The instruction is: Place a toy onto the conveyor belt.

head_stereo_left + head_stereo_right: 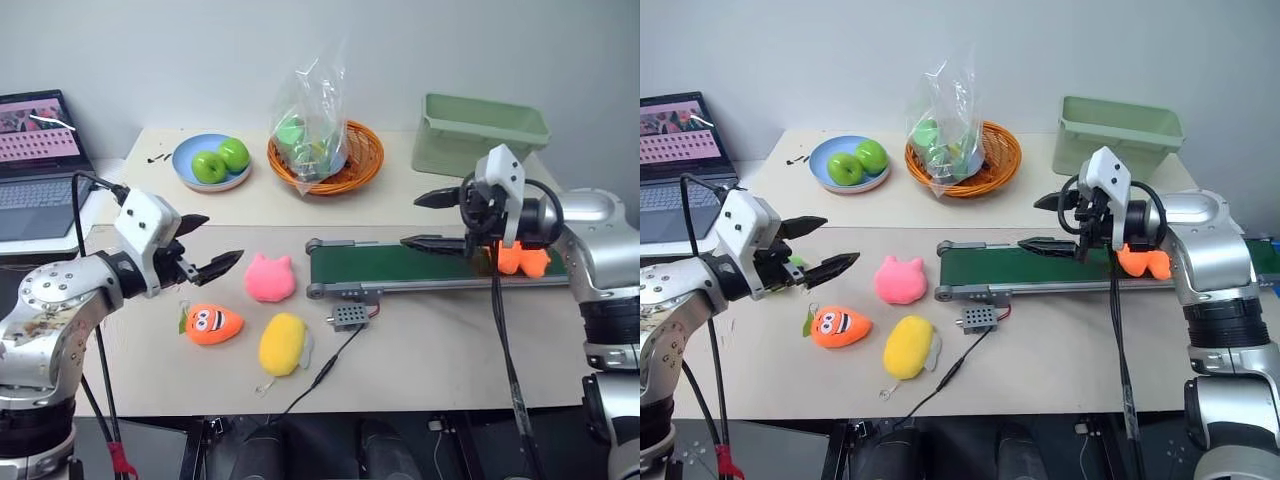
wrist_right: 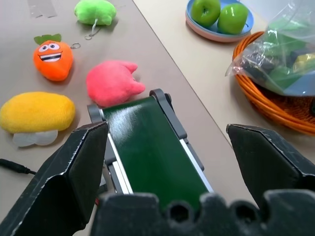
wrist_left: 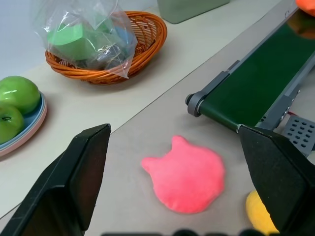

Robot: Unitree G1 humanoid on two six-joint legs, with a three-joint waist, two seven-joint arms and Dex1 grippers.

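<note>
The toy (image 1: 522, 261), a small bright orange plush, lies on the right part of the dark green conveyor belt (image 1: 400, 266), partly hidden behind my right wrist. My right gripper (image 1: 409, 220) hangs open over the belt, just left of the toy, holding nothing. My left gripper (image 1: 222, 238) is open and empty above the table's left side, pointing toward the pink eared plush (image 1: 270, 277). In the left wrist view the belt's end roller (image 3: 193, 102) lies beyond that pink plush.
An orange face plush (image 1: 212, 324) and a yellow plush (image 1: 283, 343) lie near the front edge, with a green plush (image 2: 96, 11) further left. A grey box with cable (image 1: 350, 316) sits before the belt. Apple plate (image 1: 185, 168), basket (image 1: 355, 175), green bin (image 1: 480, 130) and laptop (image 1: 35, 165) stand behind.
</note>
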